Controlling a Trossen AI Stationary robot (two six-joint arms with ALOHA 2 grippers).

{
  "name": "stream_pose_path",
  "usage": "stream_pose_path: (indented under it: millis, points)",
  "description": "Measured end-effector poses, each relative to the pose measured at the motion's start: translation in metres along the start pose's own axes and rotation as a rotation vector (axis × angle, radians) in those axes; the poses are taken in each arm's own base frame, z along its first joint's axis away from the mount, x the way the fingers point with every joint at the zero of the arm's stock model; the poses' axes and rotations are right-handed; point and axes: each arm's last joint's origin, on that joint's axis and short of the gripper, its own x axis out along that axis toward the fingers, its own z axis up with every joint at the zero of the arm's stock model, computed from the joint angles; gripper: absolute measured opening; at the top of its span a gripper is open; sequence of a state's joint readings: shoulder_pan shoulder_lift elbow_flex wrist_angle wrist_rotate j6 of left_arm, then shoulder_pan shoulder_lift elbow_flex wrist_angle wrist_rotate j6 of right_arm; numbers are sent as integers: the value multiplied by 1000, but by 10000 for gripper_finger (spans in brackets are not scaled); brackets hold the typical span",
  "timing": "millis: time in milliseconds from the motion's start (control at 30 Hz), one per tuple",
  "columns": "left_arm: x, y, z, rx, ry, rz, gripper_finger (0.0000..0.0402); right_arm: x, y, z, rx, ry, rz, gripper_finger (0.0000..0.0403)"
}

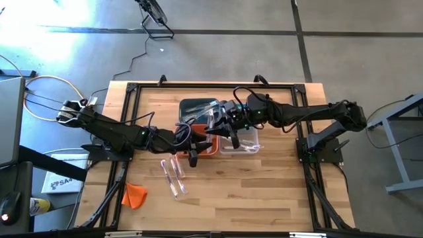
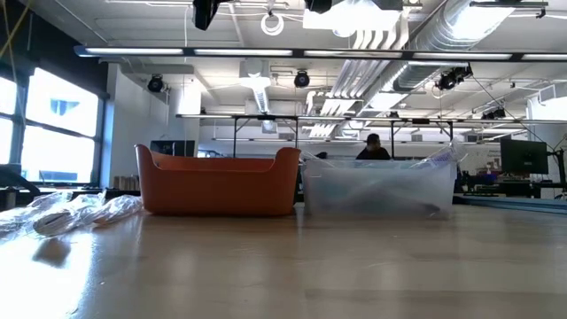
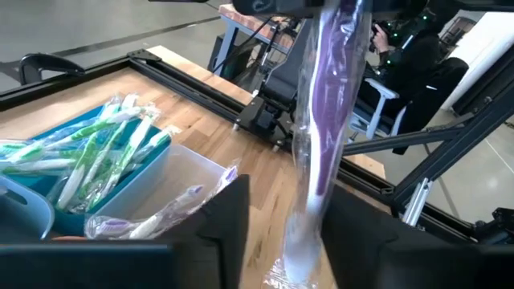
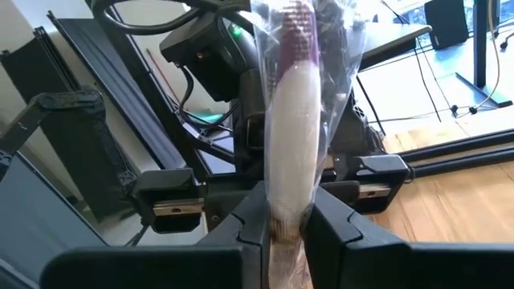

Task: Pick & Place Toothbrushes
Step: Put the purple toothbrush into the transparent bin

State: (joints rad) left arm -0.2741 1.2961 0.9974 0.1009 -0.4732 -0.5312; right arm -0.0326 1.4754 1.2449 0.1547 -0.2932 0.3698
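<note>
One wrapped toothbrush with a white and purple handle [image 4: 293, 120] spans between my two grippers, above the orange bin [image 1: 198, 147] and the clear bin [image 1: 241, 140]. My right gripper [image 4: 285, 213] [image 1: 225, 129] is shut on one end. My left gripper [image 3: 285, 241] [image 1: 193, 153] is open, its fingers standing on either side of the other end [image 3: 303, 241]. Two or three more wrapped toothbrushes [image 1: 173, 175] [image 2: 80, 213] lie flat on the table. Green ones fill the teal bin [image 3: 104, 160], and a purple one [image 3: 161, 213] lies in the clear bin. My right gripper pinches the toothbrush between its two fingers at the white end of the handle [image 4: 283, 201], wrapper included. The toothbrush runs on straight past the fingertips toward the left arm, lifted clear of table and bins. My left gripper: the wrapper lies close to one finger [image 3: 345, 233]; whether they touch, I cannot tell.
The teal bin [image 1: 198, 106] stands just beyond the other bins, all grouped mid-table. An orange cloth lump [image 1: 134, 195] lies near the table's near left corner. Bare wood stretches along the near side. A person [image 2: 372, 146] sits far behind the table.
</note>
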Motion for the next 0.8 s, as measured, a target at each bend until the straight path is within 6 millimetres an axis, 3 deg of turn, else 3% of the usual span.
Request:
stream_pose_path:
  millis: [267, 633, 800]
  points:
    - [0, 0, 0, 0, -1, -1, 187, 0, 0, 0, -6, 0, -1, 41]
    - [0, 0, 0, 3, -2, -3, 190, 0, -1, -2, -2, 15, -12, 41]
    - [-2, -1, 0, 88, -1, 5, 190, 0, -3, -3, -7, 28, -21, 41]
